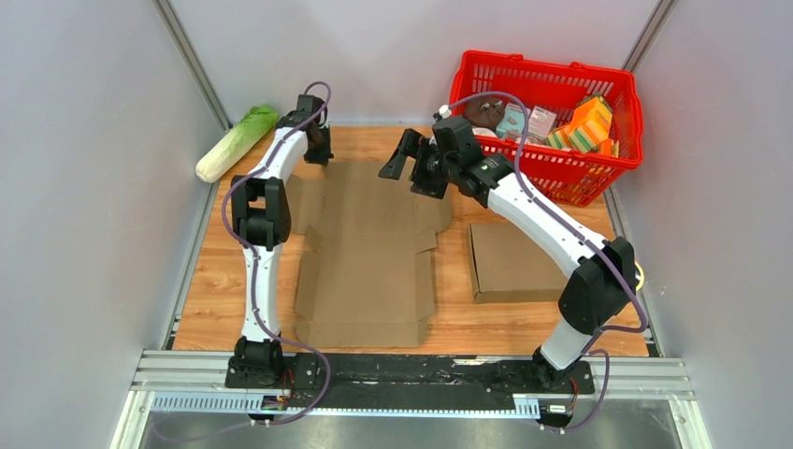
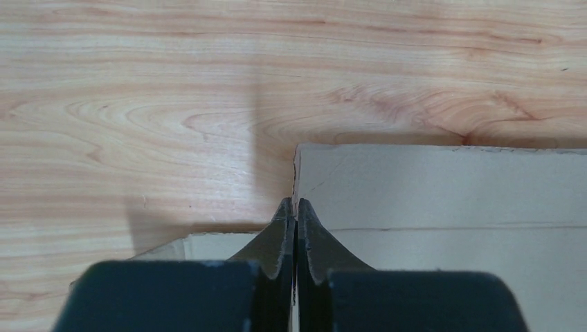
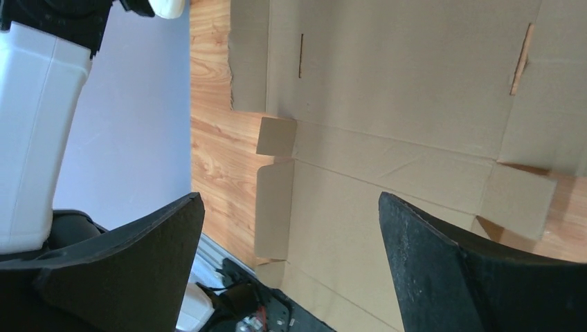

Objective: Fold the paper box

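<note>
A: While the red basket (image 1: 570,182) holds packets (image 1: 584,126), where's the flat paper box (image 1: 369,253)?

B: Mid-table; the left gripper (image 2: 295,207) pinches its far corner, the right gripper (image 1: 404,157) hangs wide open, empty. A cabbage (image 1: 234,142) lies far left.

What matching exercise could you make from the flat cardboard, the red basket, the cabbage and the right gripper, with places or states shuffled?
1 flat cardboard
2 red basket
3 cabbage
4 right gripper

A far left corner
B jaws open
C middle of the table
D far right corner

Pairs: 1-C, 2-D, 3-A, 4-B
</note>
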Controlling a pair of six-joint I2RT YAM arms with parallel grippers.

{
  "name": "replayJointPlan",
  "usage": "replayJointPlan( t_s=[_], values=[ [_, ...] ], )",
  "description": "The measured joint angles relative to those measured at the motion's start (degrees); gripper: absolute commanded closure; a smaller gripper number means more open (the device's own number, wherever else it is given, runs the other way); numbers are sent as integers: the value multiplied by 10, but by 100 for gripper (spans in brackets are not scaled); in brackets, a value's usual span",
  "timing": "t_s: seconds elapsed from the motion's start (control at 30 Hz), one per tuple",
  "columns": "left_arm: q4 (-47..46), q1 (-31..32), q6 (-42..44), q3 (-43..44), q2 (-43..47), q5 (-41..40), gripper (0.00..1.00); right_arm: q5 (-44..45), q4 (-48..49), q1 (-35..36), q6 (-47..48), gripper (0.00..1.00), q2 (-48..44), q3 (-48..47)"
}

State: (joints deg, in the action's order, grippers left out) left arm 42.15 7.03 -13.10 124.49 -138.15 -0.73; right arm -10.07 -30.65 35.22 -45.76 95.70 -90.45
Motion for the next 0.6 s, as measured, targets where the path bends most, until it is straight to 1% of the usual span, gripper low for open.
replayJointPlan(
  t_s=[0.1, 0.17, 0.33, 0.4, 0.5, 0.6],
  values=[
    [-9, 0, 2, -9, 14, 1, 100, 7, -2, 0, -52, 0, 13, -5],
    [-37, 0, 2, -67, 57, 2, 100, 11, -15, 0, -105, 0, 38, -28],
    [-106, 0, 2, -246, 249, 12, 100, 9, -56, 0, -233, 0, 140, -151],
    [-137, 0, 1, -293, 324, 19, 100, 7, -67, 0, -282, 0, 172, -196],
    [-209, 0, -5, -379, 435, 24, 100, 7, -86, 1, -359, 0, 197, -246],
    [-270, 1, -12, -470, 525, 24, 100, 24, -110, 8, -406, 0, 202, -280]
  ],
)
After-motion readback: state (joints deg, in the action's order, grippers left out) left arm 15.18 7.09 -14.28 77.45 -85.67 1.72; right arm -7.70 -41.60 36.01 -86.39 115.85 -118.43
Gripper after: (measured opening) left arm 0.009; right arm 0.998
